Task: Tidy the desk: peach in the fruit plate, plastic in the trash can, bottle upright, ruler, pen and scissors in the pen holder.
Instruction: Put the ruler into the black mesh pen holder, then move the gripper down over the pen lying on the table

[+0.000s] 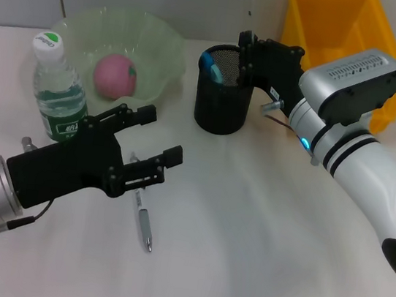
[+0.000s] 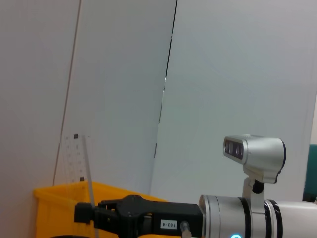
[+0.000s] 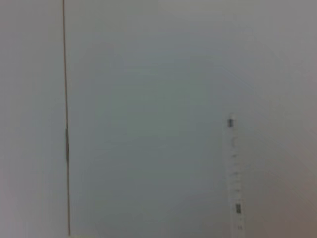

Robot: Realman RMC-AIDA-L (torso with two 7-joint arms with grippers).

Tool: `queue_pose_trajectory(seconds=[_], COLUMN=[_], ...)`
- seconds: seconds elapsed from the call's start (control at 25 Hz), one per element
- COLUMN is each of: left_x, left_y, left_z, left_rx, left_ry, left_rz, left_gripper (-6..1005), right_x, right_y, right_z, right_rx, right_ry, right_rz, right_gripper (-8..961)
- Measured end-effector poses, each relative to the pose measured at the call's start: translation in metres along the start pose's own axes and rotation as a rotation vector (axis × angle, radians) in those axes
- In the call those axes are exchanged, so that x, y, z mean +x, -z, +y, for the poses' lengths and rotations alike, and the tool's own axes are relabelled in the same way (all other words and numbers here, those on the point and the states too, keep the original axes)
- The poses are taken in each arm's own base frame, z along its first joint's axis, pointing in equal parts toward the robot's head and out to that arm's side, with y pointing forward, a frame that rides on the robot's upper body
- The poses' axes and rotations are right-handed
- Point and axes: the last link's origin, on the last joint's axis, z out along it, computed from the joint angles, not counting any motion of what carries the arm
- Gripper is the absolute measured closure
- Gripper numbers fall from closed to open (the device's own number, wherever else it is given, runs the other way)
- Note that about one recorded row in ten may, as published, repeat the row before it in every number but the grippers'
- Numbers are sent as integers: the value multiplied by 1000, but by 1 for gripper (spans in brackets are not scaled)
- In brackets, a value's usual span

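My right gripper (image 1: 246, 56) hangs over the black mesh pen holder (image 1: 222, 96), shut on a clear ruler (image 2: 79, 168) that stands upright from it; the ruler (image 3: 234, 168) also shows in the right wrist view. Something blue (image 1: 209, 66) sticks out of the holder; I cannot tell if it is the scissors. A silver pen (image 1: 144, 218) lies on the table just below my open left gripper (image 1: 161, 136). The bottle (image 1: 55, 91) stands upright at the left. The pink peach (image 1: 116, 76) rests in the green fruit plate (image 1: 161, 40). The plastic is out of view.
A yellow bin (image 1: 347, 29) stands at the back right, behind my right arm. The white table stretches to the front and right of the pen. In the left wrist view the yellow bin (image 2: 54, 208) sits below grey wall panels.
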Motion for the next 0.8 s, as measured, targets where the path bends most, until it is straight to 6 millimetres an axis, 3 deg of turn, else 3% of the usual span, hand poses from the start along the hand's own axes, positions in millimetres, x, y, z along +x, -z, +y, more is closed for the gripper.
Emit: queue_pose_trajectory(seconds=[0.28,0.4,0.6,0.8], left_x=[2,2,4,5], left_y=[0,1,2,4], left_z=[-2,-2,-4,-7], left_rx=[5,5,14,19], left_ry=[-4,-6,-9,-10], left_rz=[4,6,10,5], left_gripper=[184,184,184,184], right_x=[1,3,5,7], right_y=[1,2,8,26], right_z=[-2,-4,-7,-14], right_rx=[9,10,16,-21], right_ry=[-22,-43,-67,-169], right_rz=[9,12,-1,-57], right_gripper=[860,675,562,449])
